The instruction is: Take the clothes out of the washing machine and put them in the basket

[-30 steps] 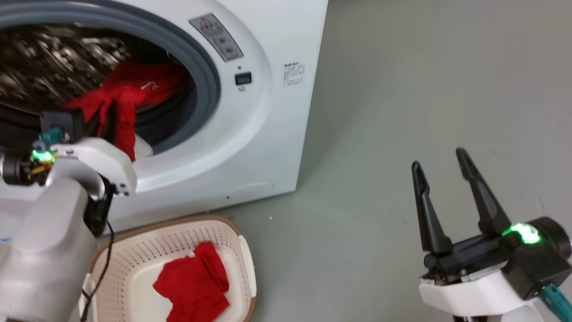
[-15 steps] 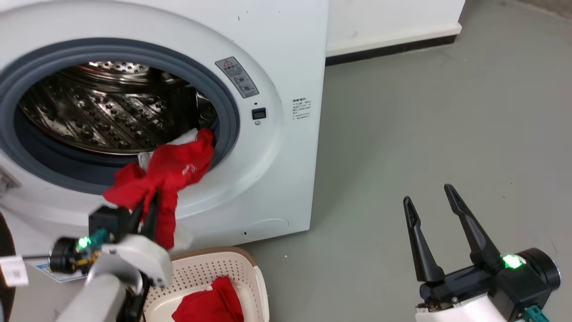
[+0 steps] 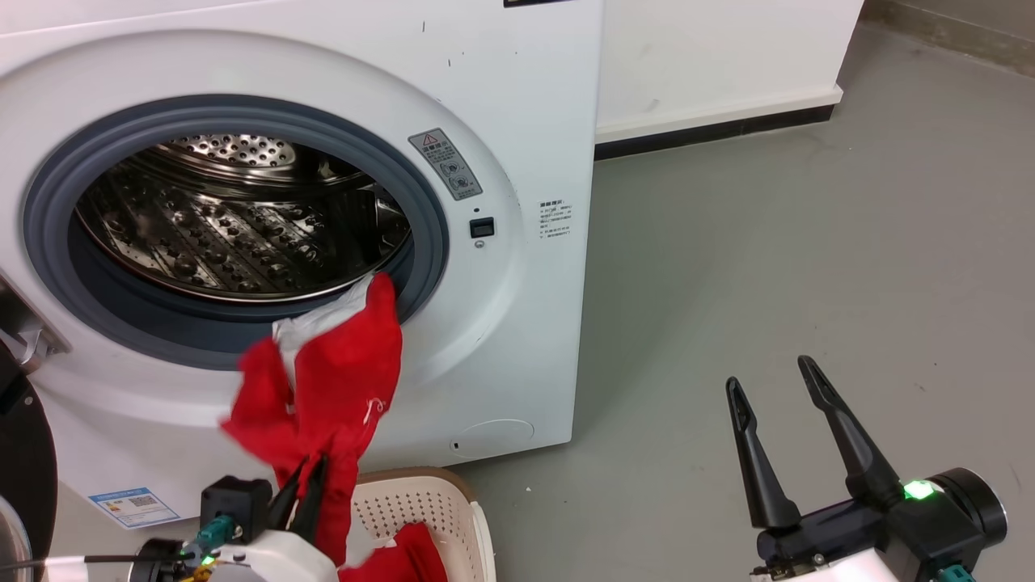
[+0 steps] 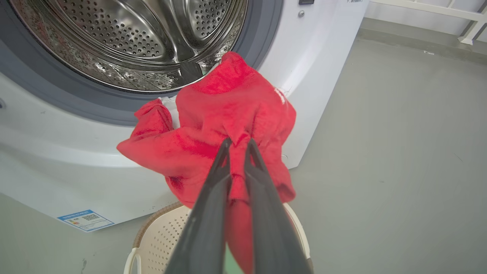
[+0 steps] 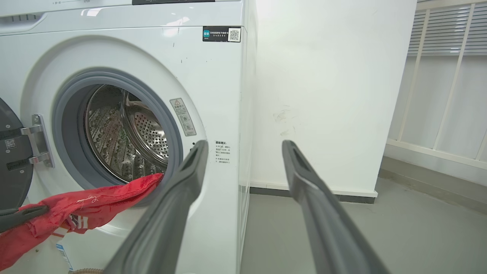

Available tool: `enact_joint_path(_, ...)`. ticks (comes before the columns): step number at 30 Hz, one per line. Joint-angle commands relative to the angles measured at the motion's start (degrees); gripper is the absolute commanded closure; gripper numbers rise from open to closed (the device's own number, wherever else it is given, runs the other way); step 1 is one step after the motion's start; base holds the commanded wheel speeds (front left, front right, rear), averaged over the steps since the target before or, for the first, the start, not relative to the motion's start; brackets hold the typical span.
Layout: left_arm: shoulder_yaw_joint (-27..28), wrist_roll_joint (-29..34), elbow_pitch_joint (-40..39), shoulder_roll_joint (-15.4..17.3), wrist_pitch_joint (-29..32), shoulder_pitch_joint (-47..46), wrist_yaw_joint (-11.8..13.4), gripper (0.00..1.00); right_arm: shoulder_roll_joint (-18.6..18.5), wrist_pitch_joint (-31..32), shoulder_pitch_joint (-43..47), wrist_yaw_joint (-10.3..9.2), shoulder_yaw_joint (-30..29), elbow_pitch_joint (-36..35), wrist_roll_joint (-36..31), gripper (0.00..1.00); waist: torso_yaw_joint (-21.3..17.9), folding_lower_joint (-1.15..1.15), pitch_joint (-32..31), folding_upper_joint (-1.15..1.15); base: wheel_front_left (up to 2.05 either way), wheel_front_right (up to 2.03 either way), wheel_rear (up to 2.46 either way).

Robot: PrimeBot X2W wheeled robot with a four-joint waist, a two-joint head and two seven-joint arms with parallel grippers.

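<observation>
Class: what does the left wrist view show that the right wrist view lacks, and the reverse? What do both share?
Left wrist view: the cream perforated plastic basket's inside wall. Right wrist view: the open right gripper, the black-rimmed round door on its metal hinge. Shared: the white front-loading washing machine, its steel drum, the red fabric garment trailing from the grey seal and clamped in the left gripper.

Red garment [image 3: 340,380], white trim; white washing machine [image 3: 525,97], grey seal; cream basket [image 3: 420,505].
</observation>
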Motion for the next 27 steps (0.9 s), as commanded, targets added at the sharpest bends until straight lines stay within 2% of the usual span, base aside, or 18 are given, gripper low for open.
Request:
enact_joint_path(1,0.0,-0.2,0.2,-0.1,0.0,0.4,-0.2,1.00,0.0,-0.1,0.5,-0.04,0.1,0.2,-0.4,0.00,0.0,0.01,-0.1,0.00,0.00,0.00,0.00)
enact_joint_path(9,0.0,-2.0,6.6,-1.9,-1.2,2.1,-1.5,1.00,0.0,-0.1,-0.4,-0.04,0.8,0.3,-0.4,0.00,-2.0,0.01,-0.1,0.00,0.00,0.00,0.00)
enact_joint_path(18,0.4,-4.3,19.7,-5.6,-2.4,1.2,-5.1,1.00,0.0,-0.1,-1.7,-0.04,1.4,0.3,-0.1,0.00,-5.3,0.01,1.1,0.00,0.00,0.00,0.00)
enact_joint_path(22,0.7,-4.8,26.1,-7.5,-2.8,-0.8,-6.8,1.00,0.0,-0.1,-2.6,-0.04,2.0,-0.2,0.0,0.00,-6.5,0.01,3.1,0.00,0.00,0.00,0.00)
enact_joint_path(27,1.2,-5.1,33.5,-9.1,-2.9,-5.4,-8.6,1.00,0.0,-0.1,-4.9,-0.04,2.2,-1.1,0.6,0.00,-7.6,0.01,8.5,0.00,0.00,0.00,0.00)
